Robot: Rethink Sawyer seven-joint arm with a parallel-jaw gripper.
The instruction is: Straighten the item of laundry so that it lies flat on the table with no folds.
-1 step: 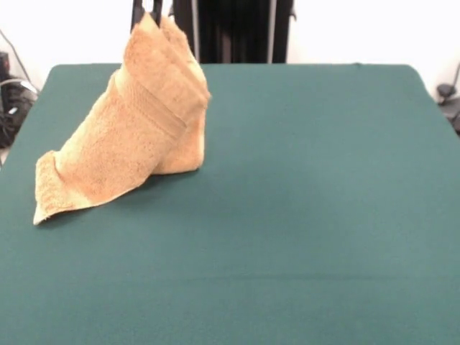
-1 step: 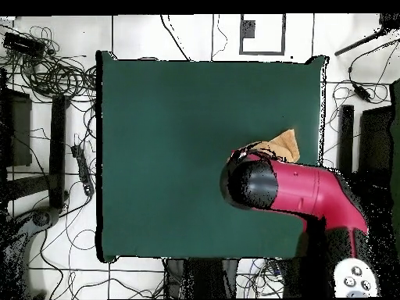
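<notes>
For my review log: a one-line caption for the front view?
Orange-tan towel lifted by its top end, lower corner trailing on the green table.

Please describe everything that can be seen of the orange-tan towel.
The orange-tan terry-cloth towel has a fuzzy looped texture and a paler, smoother woven band across it. It is lifted up by its top end, which reaches the front view's top edge, and it hangs in folds. Its lower end rests on the dark green cloth-covered table. From overhead the red and black arm hides most of it.

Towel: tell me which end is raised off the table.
The towel's end by the paler woven band, peaked at the front view's top; the opposite end lies on the table.
</notes>
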